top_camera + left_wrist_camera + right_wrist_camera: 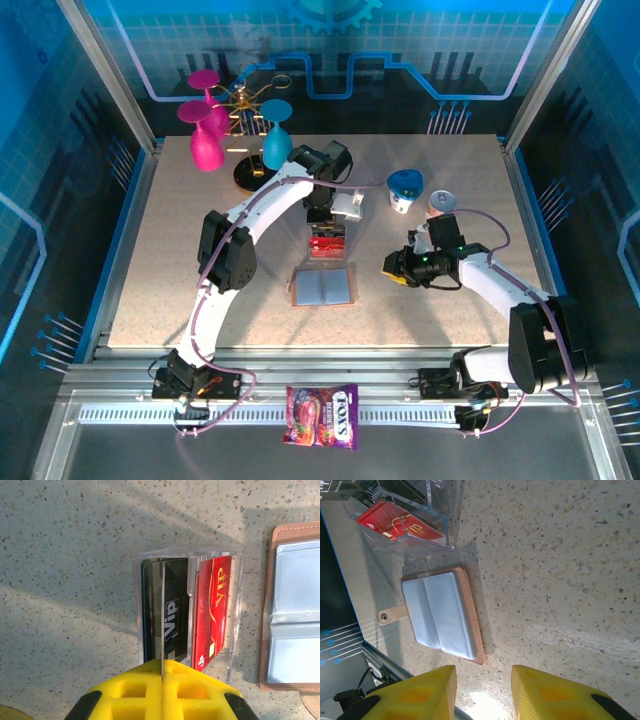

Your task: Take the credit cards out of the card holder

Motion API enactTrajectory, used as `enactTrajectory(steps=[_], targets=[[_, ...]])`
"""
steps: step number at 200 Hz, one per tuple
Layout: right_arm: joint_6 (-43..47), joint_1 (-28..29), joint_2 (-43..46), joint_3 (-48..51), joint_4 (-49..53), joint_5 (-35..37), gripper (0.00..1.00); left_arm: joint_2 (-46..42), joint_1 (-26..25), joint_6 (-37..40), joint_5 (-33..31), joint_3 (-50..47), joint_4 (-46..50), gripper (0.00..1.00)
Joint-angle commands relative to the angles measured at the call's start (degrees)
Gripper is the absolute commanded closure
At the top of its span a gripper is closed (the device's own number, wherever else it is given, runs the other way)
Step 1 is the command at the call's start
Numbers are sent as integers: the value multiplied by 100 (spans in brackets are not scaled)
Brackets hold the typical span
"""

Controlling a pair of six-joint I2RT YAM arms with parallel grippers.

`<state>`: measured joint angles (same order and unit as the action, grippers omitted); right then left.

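I have the card holder (322,287) lying open and flat on the counter (200,300), mid-way between the two arms, its grey-blue pockets facing up and its strap tab out at one side. Just beyond it sits a clear plastic box (237,605), apart from the holder. Inside the box, in the left wrist view, a black card (175,610) marked "Vip" stands in one compartment and a red card (215,615) with gold lettering in the next.

My left hand (162,667) is over the box, fingers clenched together. A thin line (162,620) runs from between them down into the black card's compartment. It looks like another card seen edge-on and pinched there, though from this angle I can't be sure.

My right hand (484,690) hangs above bare counter to the right of the holder, its yellow fingers spread and grasping nothing.
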<state>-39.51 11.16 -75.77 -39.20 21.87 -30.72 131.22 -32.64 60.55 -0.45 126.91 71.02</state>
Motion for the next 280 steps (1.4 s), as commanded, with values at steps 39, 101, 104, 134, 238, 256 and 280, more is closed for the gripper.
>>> enactTrajectory(steps=[39, 101, 104, 134, 238, 256, 280], targets=[[66, -105, -37, 84, -6, -135, 64, 138, -24, 121, 60, -70, -72, 97], [56, -104, 24, 38, 44, -145, 64, 141, -20, 45, 101, -105, -84, 88], [57, -101, 34, 33, 60, -137, 64, 143, -15, 39, 92, -101, -96, 87], [83, -104, 113, -9, 159, -107, 64, 107, -17, 9, 71, -98, -132, 80], [23, -77, 101, -61, 75, -162, 64, -596, -46, -896, 787, -785, -662, 79], [-26, -8, 55, -89, -4, -184, 64, -895, -75, -1347, 1011, -1249, -1088, 77], [-31, 109, -54, -158, -32, -173, 65, -1380, -121, -2122, 1250, -1965, -1801, 77]])
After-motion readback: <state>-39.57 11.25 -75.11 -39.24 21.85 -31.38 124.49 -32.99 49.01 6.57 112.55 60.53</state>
